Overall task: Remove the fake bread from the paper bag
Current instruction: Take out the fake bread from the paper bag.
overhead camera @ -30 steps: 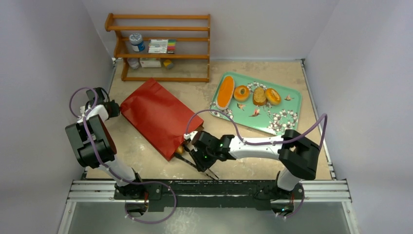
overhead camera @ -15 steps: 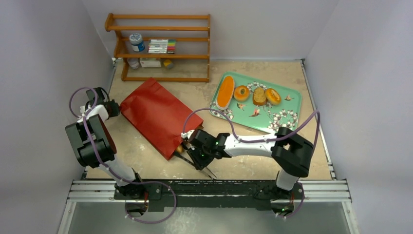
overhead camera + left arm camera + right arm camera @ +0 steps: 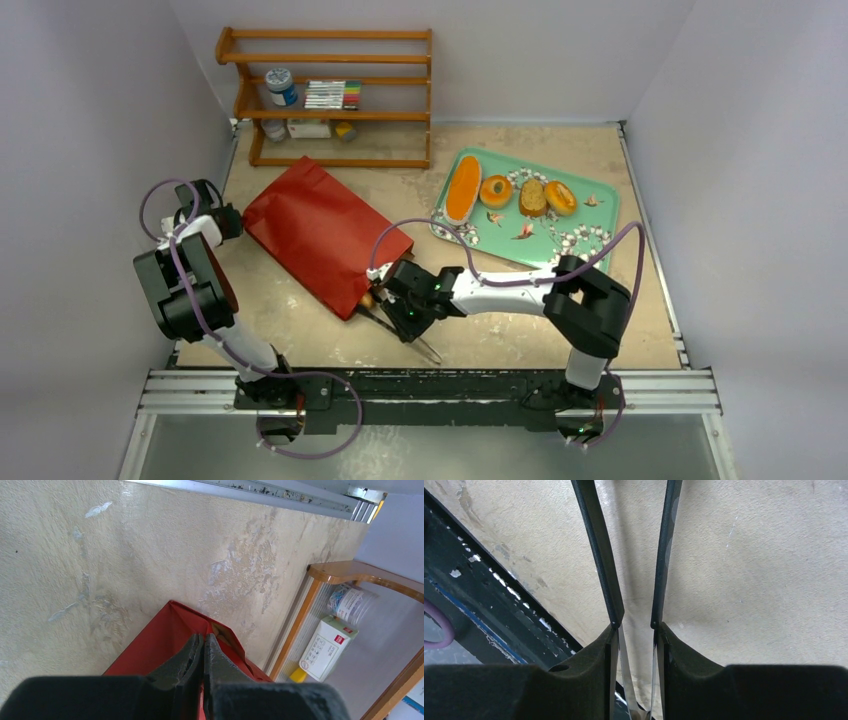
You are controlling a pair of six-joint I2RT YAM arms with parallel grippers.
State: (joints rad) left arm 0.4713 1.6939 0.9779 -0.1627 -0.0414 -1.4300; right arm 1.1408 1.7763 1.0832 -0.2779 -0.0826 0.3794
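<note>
The red paper bag (image 3: 320,237) lies flat, its mouth toward the near side. My left gripper (image 3: 232,221) is shut on the bag's far closed corner, which shows red in the left wrist view (image 3: 155,645) around the gripper (image 3: 203,639). My right gripper (image 3: 407,313) is shut on a pair of black-tipped metal tongs (image 3: 395,328) beside the bag's mouth. An orange-brown bread piece (image 3: 368,299) peeks out there. In the right wrist view the gripper (image 3: 635,626) has the tong arms (image 3: 599,555) running up out of frame. A long loaf (image 3: 462,189), a bun (image 3: 495,190), a slice (image 3: 533,197) and another bun (image 3: 560,197) lie on the tray.
The green flower-patterned tray (image 3: 580,245) sits at the back right. A wooden shelf (image 3: 330,100) with jars and boxes stands at the back left, close to the bag's far end; it also shows in the left wrist view (image 3: 345,572). The black rail (image 3: 430,385) runs along the near edge.
My right arm has moved left with the tongs, closer to the bag's mouth. The bag has shifted slightly left. The left gripper stays shut on the bag's corner.
</note>
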